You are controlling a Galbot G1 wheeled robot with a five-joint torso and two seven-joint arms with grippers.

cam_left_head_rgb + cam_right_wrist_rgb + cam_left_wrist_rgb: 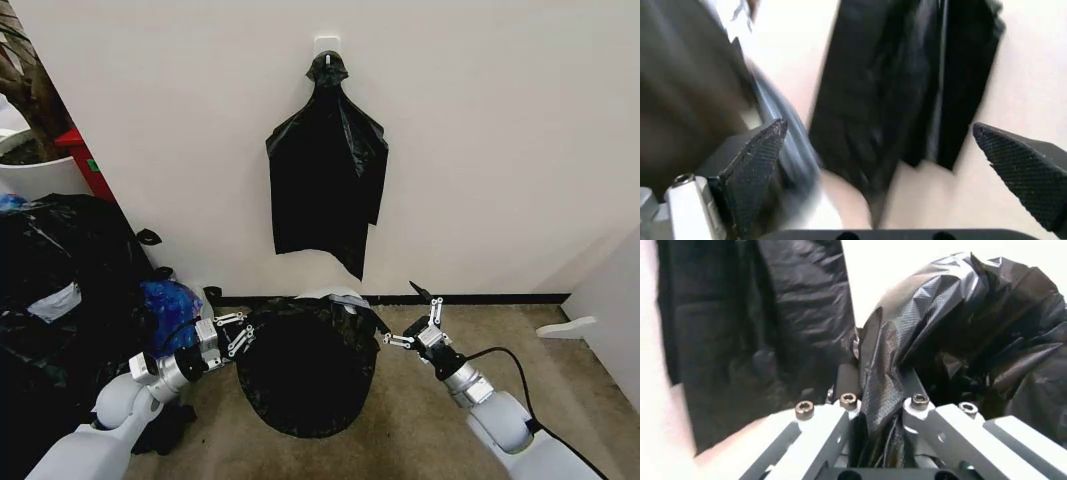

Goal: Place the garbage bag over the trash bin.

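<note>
Beige carpet (pixel 420 420) runs up to a plain white wall (pixel 500 150), and the trash bin (pixel 322 294) stands on it close to the wall, only a strip of its pale rim showing. At the bin's left side the left gripper (pixel 240 334) is clamped on a fold of the garbage bag (pixel 305 370) — the left wrist view shows the crinkled black film (pixel 883 390) pinched between its fingers (pixel 843 405). At the bin's right side the right gripper (pixel 420 318) has its jaws spread wide, its dark textured fingertips (pixel 763 150) well apart with nothing between them, just beside the bag's edge. The bag is draped over the bin, covering nearly all of it. Above the bin, a flat bunch of black bags (pixel 327 185) hangs from a hook (pixel 327 47) on the wall. Left of the bin lie bulging black sacks (pixel 60 290) and a blue bag (pixel 170 300)
</note>
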